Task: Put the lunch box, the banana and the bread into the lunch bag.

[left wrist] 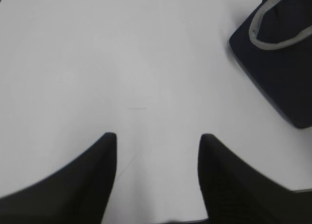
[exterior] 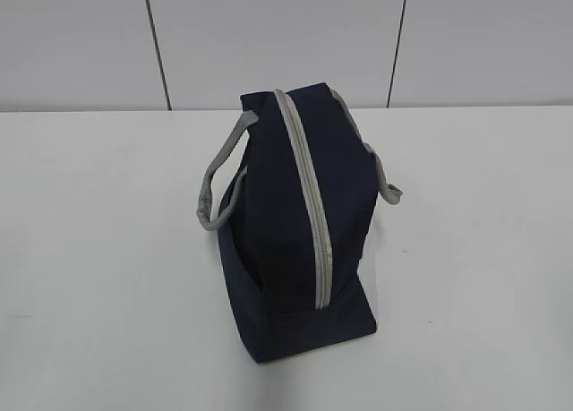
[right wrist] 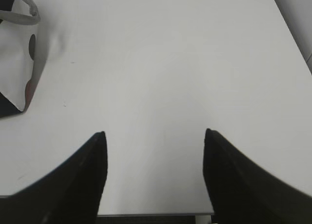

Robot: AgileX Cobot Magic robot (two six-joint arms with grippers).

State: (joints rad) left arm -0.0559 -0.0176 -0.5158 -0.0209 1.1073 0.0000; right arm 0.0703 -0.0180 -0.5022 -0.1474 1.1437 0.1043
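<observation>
Lunch bag (exterior: 295, 232) sits mid-table (exterior: 98, 277), zipper (exterior: 306, 196) apparently closed, soft fabric likely to sag, so pinch the zipper's end or a webbing handle (exterior: 215, 183); left gripper (left wrist: 157, 138) and right gripper (right wrist: 153, 136) both gape empty over bare table.

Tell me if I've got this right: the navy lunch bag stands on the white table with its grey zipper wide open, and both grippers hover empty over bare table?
Not quite. The lunch bag is zipped shut: the exterior view shows its grey zipper closed along the whole top. The rest holds: it stands on the white table, and the left gripper and right gripper hover empty over bare table.
</observation>
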